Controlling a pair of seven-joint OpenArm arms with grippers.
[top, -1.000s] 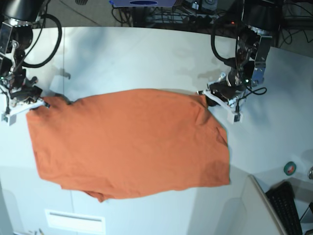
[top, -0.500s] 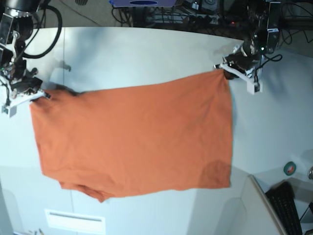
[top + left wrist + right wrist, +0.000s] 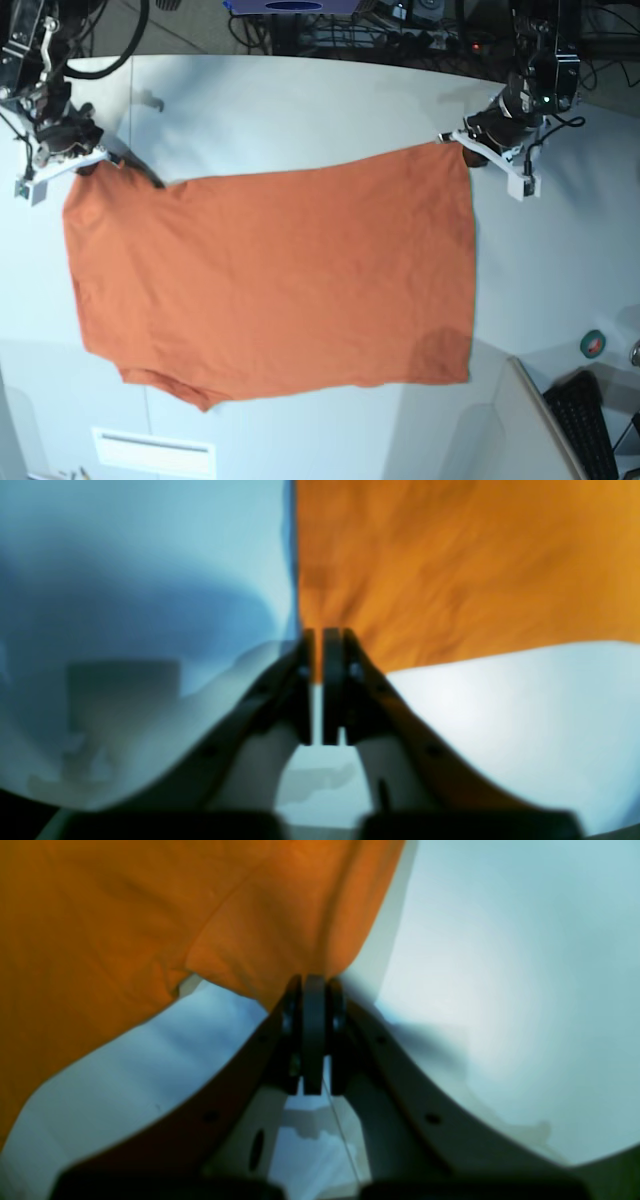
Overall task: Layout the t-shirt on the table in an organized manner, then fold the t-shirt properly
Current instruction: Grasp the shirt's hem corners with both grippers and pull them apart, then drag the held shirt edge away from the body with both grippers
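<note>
table (image 3: 300, 110): The big white top lies under both arms and goes far past the cloth at the back and on the left gripper's side. Lots of room, so running out of space is not the worry.

t-shirt (image 3: 270, 290): The orange shirt is spread wide between the two arms. Its top edge is strung from one tool to the other, and the rest of it spreads away from them toward the near edge of the table. I cannot tell how much of it rests on the table.

top edge: It dips a little near the right tool. If the arms pull apart harder, a corner could pop out. If they come closer together, the middle may droop and bunch up.

bottom corner: Down at the end on the right tool's side, the cloth looks tucked under itself. If the shirt is laid down like this, I think that bump stays in and the fold comes out crooked.

right gripper (image 3: 309, 982): Pressed together, pinching a bunched bit of orange cloth right at its tips. The bite looks thick, so this side seems safer.

left gripper (image 3: 320, 635): Also pressed together, pinching just the very corner. Only a thin sliver of orange sits between the tips. This is where I would expect a slip first.
</note>
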